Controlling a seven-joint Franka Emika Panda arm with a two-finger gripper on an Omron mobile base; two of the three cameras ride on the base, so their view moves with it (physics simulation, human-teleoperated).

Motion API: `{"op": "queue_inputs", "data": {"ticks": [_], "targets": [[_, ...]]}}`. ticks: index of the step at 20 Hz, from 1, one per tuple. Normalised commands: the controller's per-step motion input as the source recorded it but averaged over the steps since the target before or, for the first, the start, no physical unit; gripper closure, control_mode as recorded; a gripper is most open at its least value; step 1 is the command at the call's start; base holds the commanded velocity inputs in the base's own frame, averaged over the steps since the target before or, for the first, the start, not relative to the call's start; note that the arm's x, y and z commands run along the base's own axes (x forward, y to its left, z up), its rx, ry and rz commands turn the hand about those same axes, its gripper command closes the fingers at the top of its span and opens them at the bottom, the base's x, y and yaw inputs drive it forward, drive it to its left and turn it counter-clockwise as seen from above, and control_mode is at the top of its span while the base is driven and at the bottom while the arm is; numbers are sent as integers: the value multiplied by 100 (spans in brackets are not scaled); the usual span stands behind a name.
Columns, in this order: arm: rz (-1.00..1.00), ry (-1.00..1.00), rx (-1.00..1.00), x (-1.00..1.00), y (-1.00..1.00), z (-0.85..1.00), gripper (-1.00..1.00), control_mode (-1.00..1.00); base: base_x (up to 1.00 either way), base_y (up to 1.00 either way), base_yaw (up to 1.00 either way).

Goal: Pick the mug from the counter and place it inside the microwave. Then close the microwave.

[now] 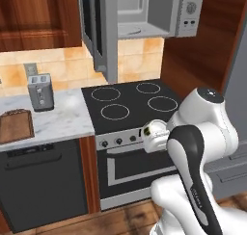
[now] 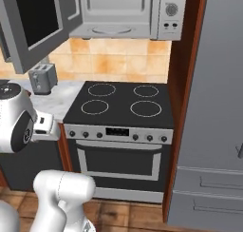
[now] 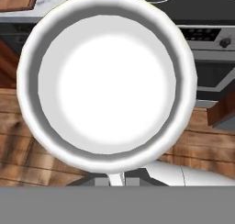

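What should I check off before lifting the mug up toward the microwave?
1. Mug in the grip: ok; it sits right under the hand camera, off the counter, with the fingers shut on it.
2. Mug upright: ok; the hand view looks straight down into its open mouth.
3. Microwave door open: ok, swung wide to the left.
4. Microwave cavity free: ok, only the turntable shows inside.
5. Mug's height against the cavity: not ok; it hangs low in front of the oven.
6. Door clearance on the way up: cannot tell.
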Motion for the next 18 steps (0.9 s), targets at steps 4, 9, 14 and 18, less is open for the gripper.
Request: {"op": "queue_inputs", "data": {"ticks": [4, 9, 14, 18], "targets": [[0, 0, 0, 0, 0, 0, 100, 100, 20, -27, 7], [0, 0, 0, 0, 0, 0, 100, 100, 32, -46, 16], [0, 0, 0, 0, 0, 0, 100, 100, 45, -34, 13], [0, 0, 0, 0, 0, 0, 100, 100, 44, -23, 0]]}}
